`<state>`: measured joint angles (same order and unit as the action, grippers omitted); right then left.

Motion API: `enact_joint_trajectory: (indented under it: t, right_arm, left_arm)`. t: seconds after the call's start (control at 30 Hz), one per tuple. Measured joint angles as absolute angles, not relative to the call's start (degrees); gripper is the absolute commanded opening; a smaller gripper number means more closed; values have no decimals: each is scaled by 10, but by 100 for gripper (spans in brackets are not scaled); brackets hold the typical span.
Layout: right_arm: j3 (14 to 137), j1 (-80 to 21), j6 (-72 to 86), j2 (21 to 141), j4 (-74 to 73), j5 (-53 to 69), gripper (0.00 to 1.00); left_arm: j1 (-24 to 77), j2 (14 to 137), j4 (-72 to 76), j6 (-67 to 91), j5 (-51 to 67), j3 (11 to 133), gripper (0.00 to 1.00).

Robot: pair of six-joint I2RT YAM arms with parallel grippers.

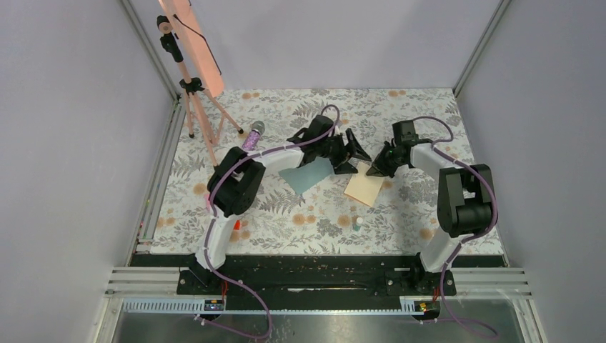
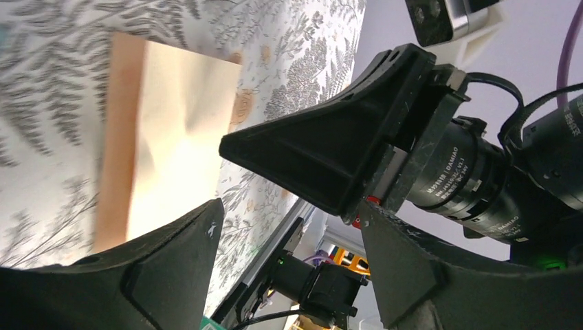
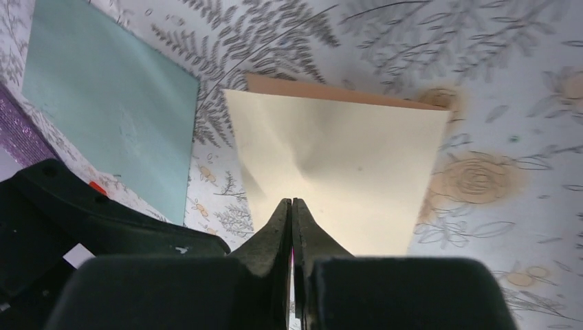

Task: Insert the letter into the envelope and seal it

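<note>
The letter [image 1: 363, 189] is a pale tan sheet lying on the floral table, right of the teal envelope [image 1: 306, 176]. My right gripper [image 3: 292, 201] is shut with its tips on the letter's [image 3: 344, 158] back edge, and the paper puckers toward them, so it looks pinched. The envelope [image 3: 110, 110] lies flat, partly under the left arm. My left gripper [image 1: 355, 157] hovers open just above the gap between envelope and letter, facing the right gripper. In the left wrist view its fingers [image 2: 172, 254] are spread with nothing between them, and the letter [image 2: 179, 137] lies beyond.
A tripod with a tall salmon-pink panel [image 1: 193, 50] stands at the back left. A purple glittery object [image 1: 252, 136] lies near the left arm. A small white-capped bottle [image 1: 356, 222] stands in front of the letter. Grey walls enclose the table on three sides.
</note>
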<state>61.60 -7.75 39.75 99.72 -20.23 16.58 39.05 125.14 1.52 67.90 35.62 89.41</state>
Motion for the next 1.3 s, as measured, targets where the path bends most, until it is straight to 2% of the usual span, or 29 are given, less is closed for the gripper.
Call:
enact_joint_trajectory:
  t: [0.4,0.63,0.83,1.07,1.3]
  right_arm:
    - [577,-41,392,988,-207,172,0]
    - [571,-41,390,991,-214,177,0]
    - [535,-52,403,970,-215,179,0]
    - [473,-84,442,942,-196,175,0]
    - [477,-92,462,957,-175,184,0]
  left_arm:
    - [399,1338,-29,651,359,940,73]
    - [397,1337,-34,636,356,940,73]
    - [397,1321,-48,612,345,924,65]
    - [397,1285,-100,570,311,896,65]
    - [397,1258,-123,557,298,869,65]
